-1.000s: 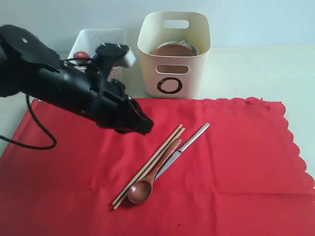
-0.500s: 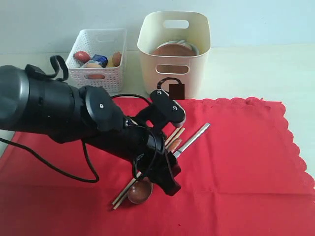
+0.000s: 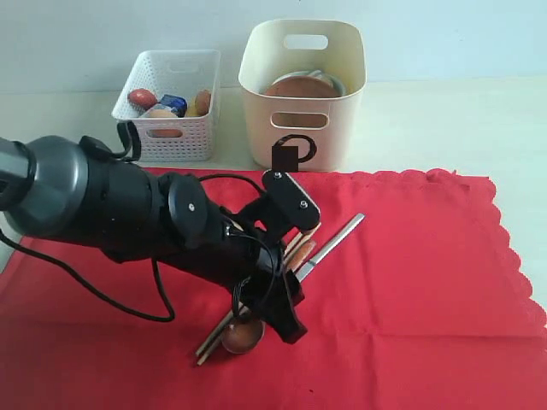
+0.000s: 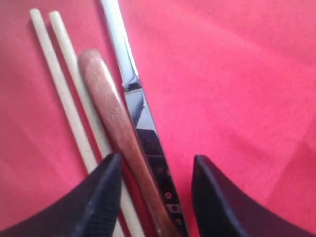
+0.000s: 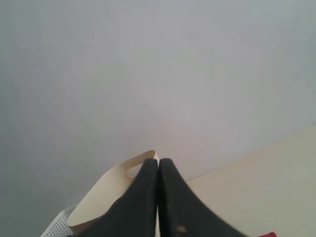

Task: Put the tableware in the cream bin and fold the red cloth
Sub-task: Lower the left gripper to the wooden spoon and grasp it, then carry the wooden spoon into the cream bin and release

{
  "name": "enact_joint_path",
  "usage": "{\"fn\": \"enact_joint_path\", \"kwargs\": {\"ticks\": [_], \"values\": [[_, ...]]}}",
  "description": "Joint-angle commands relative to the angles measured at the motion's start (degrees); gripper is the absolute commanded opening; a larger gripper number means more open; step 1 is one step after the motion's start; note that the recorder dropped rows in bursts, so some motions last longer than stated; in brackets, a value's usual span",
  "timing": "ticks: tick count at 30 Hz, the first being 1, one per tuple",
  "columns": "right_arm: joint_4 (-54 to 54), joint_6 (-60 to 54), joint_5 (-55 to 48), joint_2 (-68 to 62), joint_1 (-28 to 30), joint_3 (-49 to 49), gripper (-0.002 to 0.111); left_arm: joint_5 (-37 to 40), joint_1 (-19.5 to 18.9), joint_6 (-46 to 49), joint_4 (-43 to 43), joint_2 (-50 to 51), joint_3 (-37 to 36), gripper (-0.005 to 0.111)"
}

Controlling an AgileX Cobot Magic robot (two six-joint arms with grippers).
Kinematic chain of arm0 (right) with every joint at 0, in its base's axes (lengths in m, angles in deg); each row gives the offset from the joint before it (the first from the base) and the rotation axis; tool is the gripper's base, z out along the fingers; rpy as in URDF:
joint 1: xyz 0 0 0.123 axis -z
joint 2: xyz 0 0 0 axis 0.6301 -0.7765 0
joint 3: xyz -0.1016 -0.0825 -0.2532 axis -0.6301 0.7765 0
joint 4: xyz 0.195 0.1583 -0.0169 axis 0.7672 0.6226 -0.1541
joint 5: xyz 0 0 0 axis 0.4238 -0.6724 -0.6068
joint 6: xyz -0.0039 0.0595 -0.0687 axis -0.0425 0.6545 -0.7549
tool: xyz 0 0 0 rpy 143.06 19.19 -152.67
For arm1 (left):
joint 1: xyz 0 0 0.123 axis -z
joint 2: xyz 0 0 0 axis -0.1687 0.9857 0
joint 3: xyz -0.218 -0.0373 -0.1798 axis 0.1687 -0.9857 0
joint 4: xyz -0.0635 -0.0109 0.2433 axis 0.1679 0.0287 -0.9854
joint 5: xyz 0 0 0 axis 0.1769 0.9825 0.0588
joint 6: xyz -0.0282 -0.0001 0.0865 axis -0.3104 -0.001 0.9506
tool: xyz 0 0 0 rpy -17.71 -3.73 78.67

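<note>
The red cloth [image 3: 410,290] lies spread flat over the table. On it, side by side, lie the wooden chopsticks [image 3: 209,346], a brown wooden spoon [image 3: 242,337] and a slim metal-handled utensil [image 3: 338,235]. My left gripper [image 3: 278,312] is down over them, open. In the left wrist view its jaws [image 4: 157,160] straddle the spoon handle [image 4: 111,108] and the utensil [image 4: 121,44], while the chopsticks [image 4: 59,74] run under one finger. The cream bin [image 3: 301,94] stands behind the cloth with the brown plate [image 3: 299,88] and a white bowl rim [image 3: 329,79] inside. My right gripper [image 5: 158,162] is shut and empty, held high away from the bin [image 5: 106,197].
A white lattice basket [image 3: 167,102] with food items stands to the left of the bin. The cream tabletop [image 3: 444,120] shows bare behind the cloth on the right. The left arm's black body and cable cover the cloth's left middle.
The left arm swung from the back left of the cloth down over the chopsticks, spoon and utensil. Its jaws opened wider.
</note>
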Motion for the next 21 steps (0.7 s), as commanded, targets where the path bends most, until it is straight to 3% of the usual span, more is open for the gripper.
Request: {"fn": "enact_joint_path", "kwargs": {"ticks": [1, 2, 4, 21], "values": [[-0.54, -0.18, 0.18, 0.14, 0.15, 0.18, 0.0, -0.67, 0.15, 0.15, -0.08, 0.5, 0.07, 0.025], [-0.54, -0.18, 0.18, 0.14, 0.15, 0.18, 0.0, -0.67, 0.15, 0.15, -0.08, 0.19, 0.07, 0.012], [-0.54, -0.18, 0.18, 0.14, 0.15, 0.18, 0.0, -0.44, 0.15, 0.15, -0.2, -0.55, 0.07, 0.0], [-0.54, -0.18, 0.18, 0.14, 0.15, 0.18, 0.0, -1.77, 0.04, -0.07, 0.19, -15.24, 0.07, 0.0]]}}
